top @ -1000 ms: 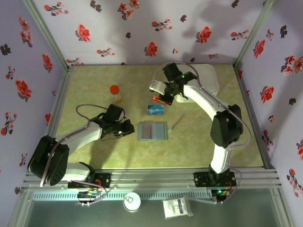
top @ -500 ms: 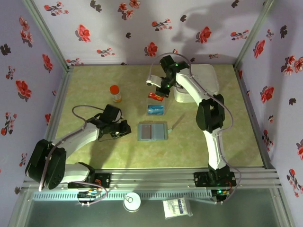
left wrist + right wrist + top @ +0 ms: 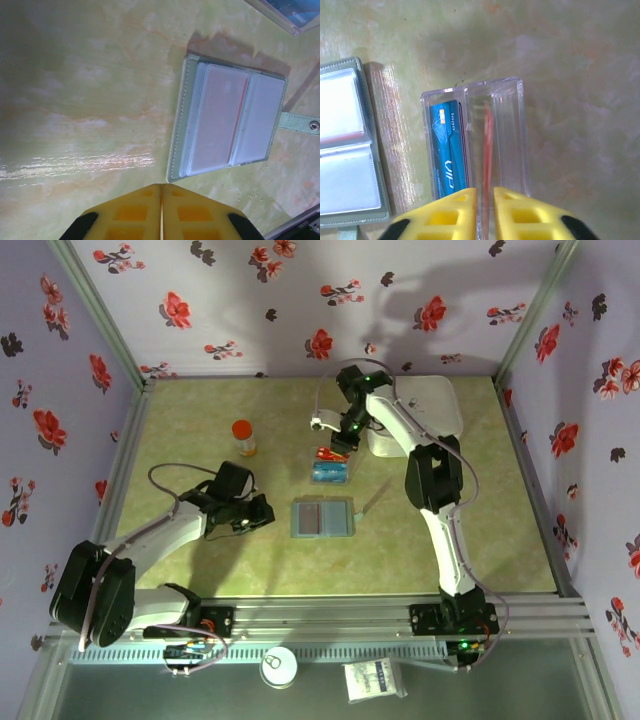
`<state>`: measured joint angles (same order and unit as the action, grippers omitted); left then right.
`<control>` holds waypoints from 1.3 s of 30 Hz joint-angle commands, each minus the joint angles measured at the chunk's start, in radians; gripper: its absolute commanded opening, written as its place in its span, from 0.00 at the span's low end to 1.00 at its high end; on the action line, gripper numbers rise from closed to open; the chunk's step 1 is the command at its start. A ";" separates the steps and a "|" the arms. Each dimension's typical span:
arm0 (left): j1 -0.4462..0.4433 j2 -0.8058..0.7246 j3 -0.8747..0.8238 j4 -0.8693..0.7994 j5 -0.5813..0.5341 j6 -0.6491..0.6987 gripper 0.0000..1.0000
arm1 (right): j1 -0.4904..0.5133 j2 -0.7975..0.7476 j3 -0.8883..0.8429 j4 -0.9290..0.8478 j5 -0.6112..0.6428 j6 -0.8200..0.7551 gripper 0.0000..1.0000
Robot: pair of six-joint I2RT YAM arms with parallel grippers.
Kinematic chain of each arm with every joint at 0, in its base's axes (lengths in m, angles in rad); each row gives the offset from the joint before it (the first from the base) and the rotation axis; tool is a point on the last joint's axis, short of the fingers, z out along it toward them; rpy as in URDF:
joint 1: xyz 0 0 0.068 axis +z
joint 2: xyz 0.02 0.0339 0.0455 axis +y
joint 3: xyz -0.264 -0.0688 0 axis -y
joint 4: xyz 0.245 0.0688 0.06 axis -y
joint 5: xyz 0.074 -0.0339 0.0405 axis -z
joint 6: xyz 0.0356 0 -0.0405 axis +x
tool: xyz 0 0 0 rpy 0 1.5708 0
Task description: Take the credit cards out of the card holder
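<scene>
1. Left gripper point(image 3: 161, 189): jaws pressed together, empty, near the card holder point(image 3: 227, 122), which lies open and flat on the tabletop point(image 3: 90, 100).
2. Right gripper point(image 3: 485, 192): jaws a crack apart, gripping nothing, over the red card point(image 3: 487, 145), which stands on edge in a clear stand point(image 3: 521, 130) beside the blue card point(image 3: 447, 150).

The card holder point(image 3: 323, 517) lies just before a tray point(image 3: 521, 140) holding 2 credit cards point(image 3: 445, 150) in separate compartments.

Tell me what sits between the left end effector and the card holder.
Nothing does. In the left wrist view, bare green tabletop runs from the shut left end effector to the card holder; the top view agrees.
</scene>
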<state>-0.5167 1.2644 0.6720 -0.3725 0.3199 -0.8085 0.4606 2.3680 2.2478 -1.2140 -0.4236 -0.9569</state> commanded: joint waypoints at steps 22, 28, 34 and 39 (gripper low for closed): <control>0.009 0.011 -0.008 0.021 -0.011 0.006 0.08 | 0.007 -0.170 -0.227 0.389 0.023 0.353 0.15; 0.008 0.036 0.002 0.066 0.003 -0.001 0.07 | 0.021 -0.328 -0.480 0.620 0.079 0.646 0.17; 0.007 0.068 0.014 0.116 0.021 -0.014 0.07 | 0.045 -0.473 -0.705 0.791 0.095 0.991 0.18; 0.000 0.122 0.025 0.181 0.062 -0.038 0.07 | 0.102 -0.586 -0.920 0.959 0.097 1.223 0.21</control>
<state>-0.5167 1.3621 0.6724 -0.2470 0.3439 -0.8211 0.5282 1.8282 1.4094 -0.3836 -0.3408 0.0631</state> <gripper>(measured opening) 0.071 0.209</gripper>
